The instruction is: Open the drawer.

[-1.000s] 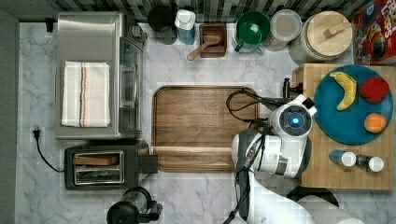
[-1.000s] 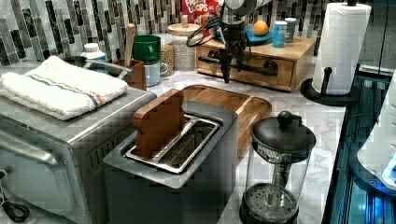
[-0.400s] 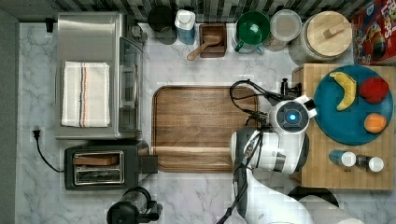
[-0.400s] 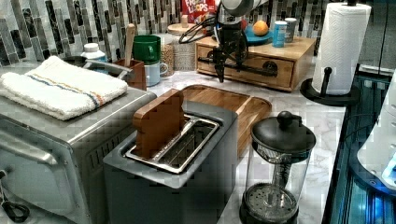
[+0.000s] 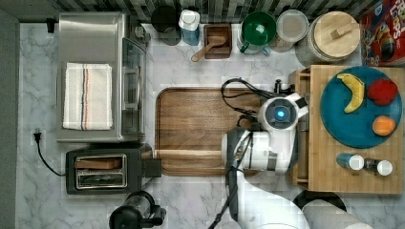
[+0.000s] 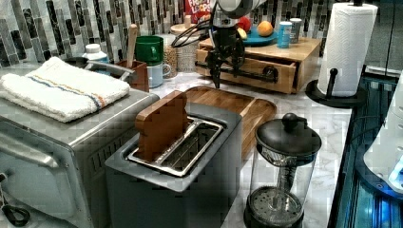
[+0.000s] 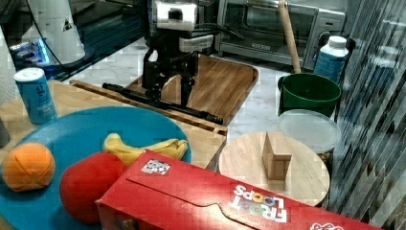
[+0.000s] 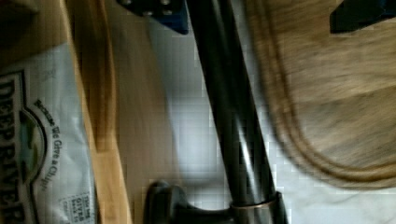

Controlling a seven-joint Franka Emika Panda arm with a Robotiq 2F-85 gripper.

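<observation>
The drawer (image 6: 247,71) sits under the bamboo stand at the counter's far edge in the left view, slid out a little, with a chip bag (image 8: 32,154) showing inside. Its black bar handle (image 7: 163,103) runs along the front. The gripper (image 6: 225,64) hangs at the handle, fingers apart with the bar between them, one fingertip (image 8: 161,11) on the drawer side and one on the tray (image 5: 200,129) side; they do not look clamped. The drawer is probably light and rigid and should slide easily. The bar is smooth and may be slippery, so grip it near the middle and pull straight toward the tray.
</observation>
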